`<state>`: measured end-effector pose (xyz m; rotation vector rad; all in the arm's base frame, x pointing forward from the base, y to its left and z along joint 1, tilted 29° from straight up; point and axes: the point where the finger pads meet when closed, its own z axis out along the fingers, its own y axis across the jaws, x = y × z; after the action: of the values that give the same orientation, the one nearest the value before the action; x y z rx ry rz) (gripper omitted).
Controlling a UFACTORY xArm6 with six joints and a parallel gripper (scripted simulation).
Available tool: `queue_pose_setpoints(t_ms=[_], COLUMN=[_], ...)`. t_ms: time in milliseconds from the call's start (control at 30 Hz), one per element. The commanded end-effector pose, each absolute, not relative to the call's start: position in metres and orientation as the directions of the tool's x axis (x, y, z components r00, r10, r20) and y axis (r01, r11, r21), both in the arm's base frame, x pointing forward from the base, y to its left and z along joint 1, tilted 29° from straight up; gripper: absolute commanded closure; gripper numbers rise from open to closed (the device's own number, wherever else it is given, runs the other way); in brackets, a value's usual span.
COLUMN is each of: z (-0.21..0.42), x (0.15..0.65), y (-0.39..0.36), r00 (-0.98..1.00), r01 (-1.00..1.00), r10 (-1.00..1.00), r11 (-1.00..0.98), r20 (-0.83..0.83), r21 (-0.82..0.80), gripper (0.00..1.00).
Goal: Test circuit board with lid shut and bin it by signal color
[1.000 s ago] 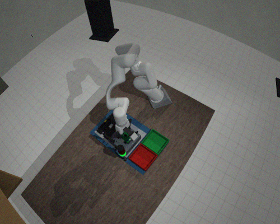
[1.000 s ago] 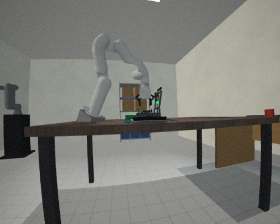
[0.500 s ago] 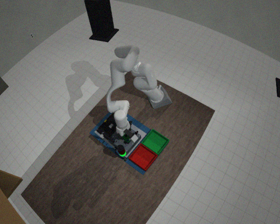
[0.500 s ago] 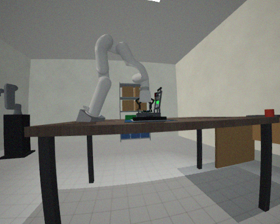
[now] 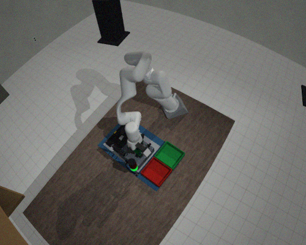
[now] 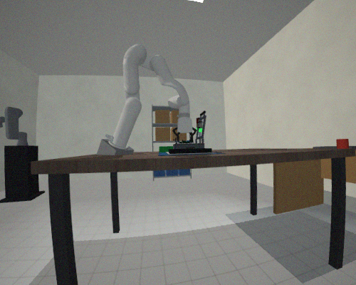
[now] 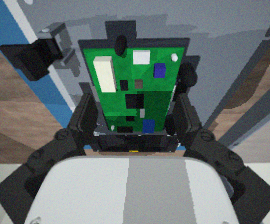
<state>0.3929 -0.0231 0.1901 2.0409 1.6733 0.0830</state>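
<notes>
The tool (image 7: 136,122) hid the circuit board's (image 7: 136,85) near edge; from above, the arm (image 5: 133,130) covered much of the tester (image 5: 149,147).

I can read no text, label, brand or number in any of my views. The board (image 7: 136,92) carries only blank white, blue and black parts, and the red bin (image 5: 156,171) and green bin (image 5: 169,154) are unmarked. The tower's (image 5: 133,166) lit green band bears no writing.
</notes>
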Motion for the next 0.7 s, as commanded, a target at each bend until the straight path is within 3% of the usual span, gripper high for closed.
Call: queue_pose_setpoints(t_ms=[0, 400, 433, 667], z=[0.1911, 0.1911, 0.1911, 0.1911], x=[0.3938, 0.3938, 0.3938, 0.3938], y=[-0.0230, -0.0230, -0.0230, -0.0230], r00=[0.245, 0.245, 0.245, 0.245], r01=[0.903, 0.903, 0.903, 0.903], r10=[0.935, 0.935, 0.935, 0.935], r11=[-0.123, -0.123, -0.123, -0.123], r20=[-0.258, -0.258, -0.258, -0.258], r21=[0.411, 0.411, 0.411, 0.411], gripper=[0.05, 0.05, 0.11, 0.11])
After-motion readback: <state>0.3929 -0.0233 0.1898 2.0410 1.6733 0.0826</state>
